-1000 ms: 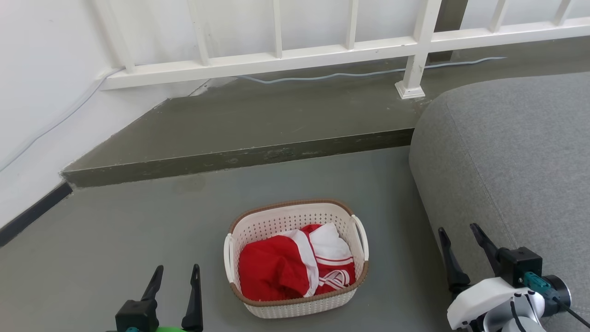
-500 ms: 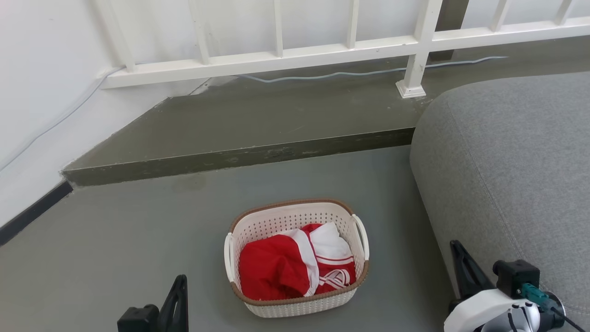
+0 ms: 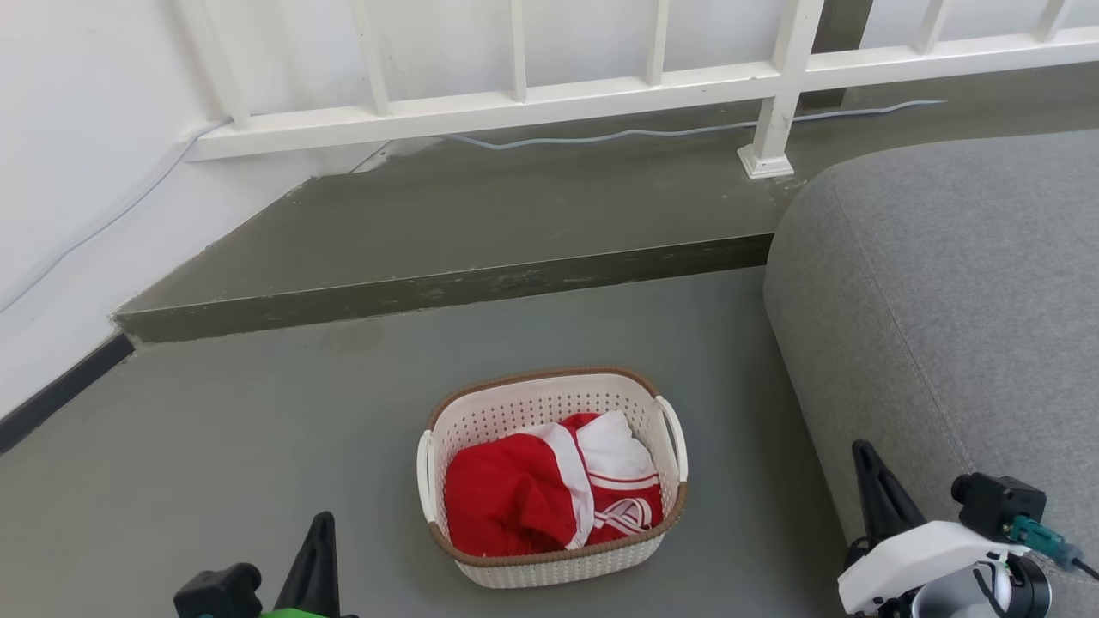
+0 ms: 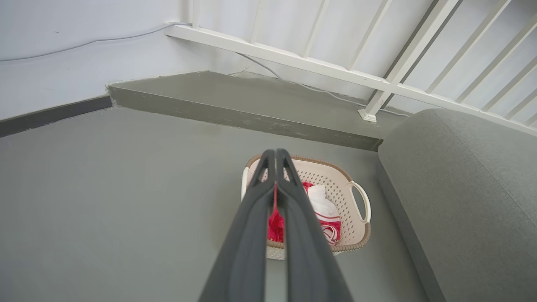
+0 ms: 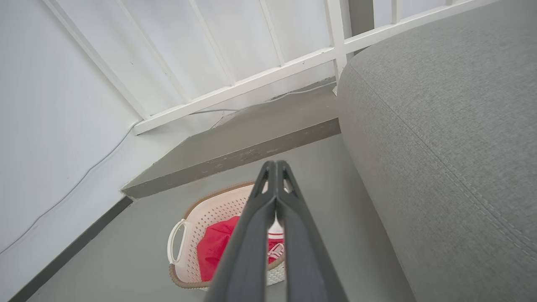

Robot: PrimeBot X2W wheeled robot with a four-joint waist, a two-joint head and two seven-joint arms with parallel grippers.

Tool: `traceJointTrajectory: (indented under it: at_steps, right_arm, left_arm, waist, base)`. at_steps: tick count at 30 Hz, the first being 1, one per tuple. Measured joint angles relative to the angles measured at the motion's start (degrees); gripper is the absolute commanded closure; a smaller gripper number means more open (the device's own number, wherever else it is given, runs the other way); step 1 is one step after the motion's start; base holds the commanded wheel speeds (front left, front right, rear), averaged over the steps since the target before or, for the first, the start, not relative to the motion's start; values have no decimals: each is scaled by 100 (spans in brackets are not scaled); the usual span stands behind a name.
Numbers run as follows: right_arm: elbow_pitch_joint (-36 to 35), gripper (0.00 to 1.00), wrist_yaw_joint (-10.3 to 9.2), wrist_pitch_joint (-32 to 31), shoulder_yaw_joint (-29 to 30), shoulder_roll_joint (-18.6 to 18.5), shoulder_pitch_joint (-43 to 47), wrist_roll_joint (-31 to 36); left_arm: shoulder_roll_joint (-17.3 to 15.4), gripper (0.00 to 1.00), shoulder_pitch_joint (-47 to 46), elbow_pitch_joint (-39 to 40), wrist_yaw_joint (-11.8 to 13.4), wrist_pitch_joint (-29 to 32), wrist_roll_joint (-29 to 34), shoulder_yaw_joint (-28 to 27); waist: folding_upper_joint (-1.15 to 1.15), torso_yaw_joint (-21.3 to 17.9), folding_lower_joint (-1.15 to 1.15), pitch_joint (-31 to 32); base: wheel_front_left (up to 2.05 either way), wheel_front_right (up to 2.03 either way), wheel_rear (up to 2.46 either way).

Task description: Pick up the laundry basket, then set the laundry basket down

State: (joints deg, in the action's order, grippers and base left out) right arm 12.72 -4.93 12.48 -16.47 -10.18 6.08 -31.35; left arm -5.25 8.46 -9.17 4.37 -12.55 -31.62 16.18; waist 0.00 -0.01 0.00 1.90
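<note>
Basket [image 3: 549, 410] sat on the floor [image 3: 258, 446] near the sofa [image 3: 944, 300], red clothes [image 3: 515, 502] inside. Left hand [image 4: 275, 154] and right hand [image 5: 275, 164], both well short of it, had fingers pressed together, empty. Guessing a one-handle grab would tip it, spilling clothes. Left hand's fingers partly hid one handle in its wrist view.

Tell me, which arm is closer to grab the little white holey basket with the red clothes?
Probably left. The left gripper, fingers shut, sits nearer a white loop handle of the cream-white perforated plastic laundry basket; the right gripper, also shut, sits further off beside the grey fabric sofa.
</note>
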Motion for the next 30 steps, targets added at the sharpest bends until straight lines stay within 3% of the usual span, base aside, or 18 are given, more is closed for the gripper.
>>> traceJointTrajectory:
  at_steps: [30]
  right_arm:
    - [3, 100, 342, -557, 698, 170, -236, -2108]
  left_arm:
    - [15, 100, -258, -110, -301, 548, -2130, -563]
  waist:
    - [0, 0, 0, -75]
  base:
    - [0, 0, 0]
